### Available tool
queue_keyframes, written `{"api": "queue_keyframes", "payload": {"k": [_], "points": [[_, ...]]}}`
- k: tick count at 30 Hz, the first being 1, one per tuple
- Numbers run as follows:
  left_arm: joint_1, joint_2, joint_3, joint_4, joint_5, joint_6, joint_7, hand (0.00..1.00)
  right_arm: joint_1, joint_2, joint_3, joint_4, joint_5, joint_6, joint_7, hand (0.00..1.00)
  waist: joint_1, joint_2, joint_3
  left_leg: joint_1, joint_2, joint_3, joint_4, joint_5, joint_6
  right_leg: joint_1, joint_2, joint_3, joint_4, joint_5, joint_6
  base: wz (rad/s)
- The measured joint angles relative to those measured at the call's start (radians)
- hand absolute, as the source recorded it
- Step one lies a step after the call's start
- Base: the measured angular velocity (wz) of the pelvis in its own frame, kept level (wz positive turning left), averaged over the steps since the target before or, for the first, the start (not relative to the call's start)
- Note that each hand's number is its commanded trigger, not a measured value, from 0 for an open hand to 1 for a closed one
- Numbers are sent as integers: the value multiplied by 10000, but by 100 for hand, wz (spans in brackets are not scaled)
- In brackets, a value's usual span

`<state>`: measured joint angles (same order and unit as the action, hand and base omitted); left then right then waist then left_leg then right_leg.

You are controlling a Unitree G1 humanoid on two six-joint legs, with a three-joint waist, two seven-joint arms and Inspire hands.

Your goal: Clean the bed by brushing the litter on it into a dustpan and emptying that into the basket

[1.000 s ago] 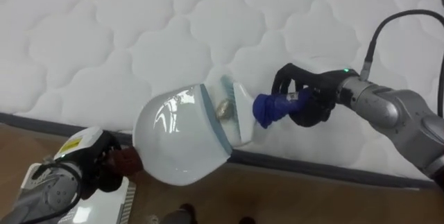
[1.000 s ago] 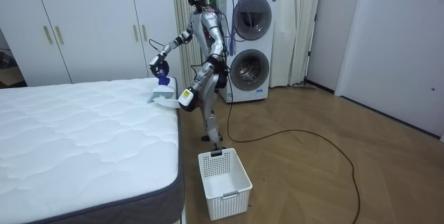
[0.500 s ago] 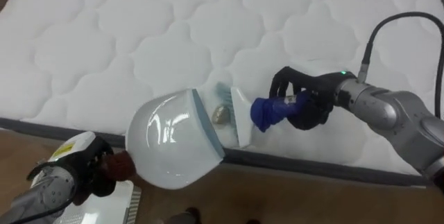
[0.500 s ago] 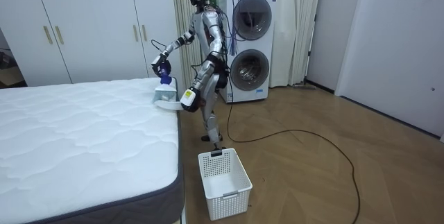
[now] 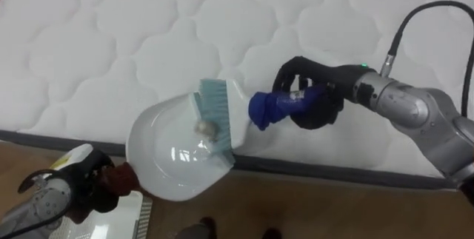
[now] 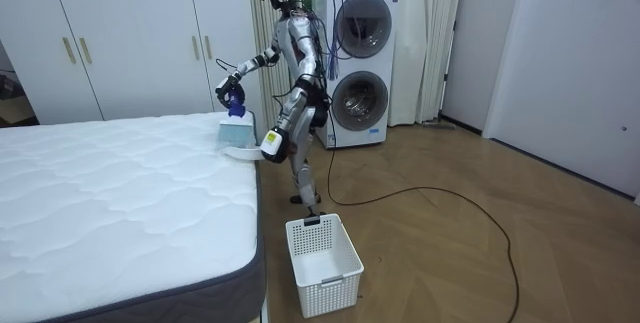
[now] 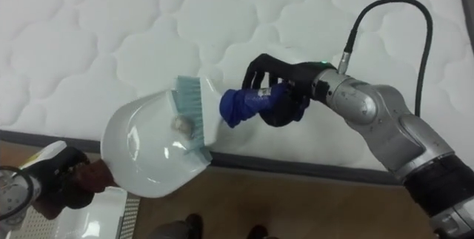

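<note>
Right hand (image 5: 311, 103) grasps the brush (image 5: 235, 112), bristles inside the dustpan (image 5: 167, 161) at the bed's (image 5: 111, 39) edge; left hand (image 5: 74, 189) grasps the dustpan's handle.

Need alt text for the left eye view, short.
The right hand grips a blue-handled brush, its bristles at the mouth of a white dustpan that the left hand holds at the mattress edge. A small lump lies inside the dustpan.

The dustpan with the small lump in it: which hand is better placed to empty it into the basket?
Left. The left hand grips the dustpan by its handle, above the white basket; the right hand holds the brush over the mattress.
</note>
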<state>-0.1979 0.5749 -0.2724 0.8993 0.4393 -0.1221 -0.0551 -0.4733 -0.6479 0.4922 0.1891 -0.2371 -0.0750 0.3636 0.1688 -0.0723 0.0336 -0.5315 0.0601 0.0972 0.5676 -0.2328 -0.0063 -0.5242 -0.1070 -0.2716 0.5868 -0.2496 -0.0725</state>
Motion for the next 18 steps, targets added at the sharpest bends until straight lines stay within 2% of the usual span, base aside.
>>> {"api": "queue_keyframes", "payload": {"k": [4,10,18], "points": [[-22,0,11,-17,36,-22,-6,100,1,258,-16,-66,604,-100,122,100,-40,7,4,-63,-8,-57,56,-1,0,1,-7,-57,2,-28,6,3],[-21,-25,14,-48,-28,-67,-6,100,8,264,-15,-72,1333,-207,289,100,-63,70,15,-77,-6,-170,130,-7,-9,61,25,-73,17,-40,9,3],[-21,-68,14,-79,-32,-87,7,100,7,363,-15,-74,1564,-243,555,100,-55,158,4,-65,-19,-175,38,-2,-15,58,30,-64,28,-33,11,0]]}}
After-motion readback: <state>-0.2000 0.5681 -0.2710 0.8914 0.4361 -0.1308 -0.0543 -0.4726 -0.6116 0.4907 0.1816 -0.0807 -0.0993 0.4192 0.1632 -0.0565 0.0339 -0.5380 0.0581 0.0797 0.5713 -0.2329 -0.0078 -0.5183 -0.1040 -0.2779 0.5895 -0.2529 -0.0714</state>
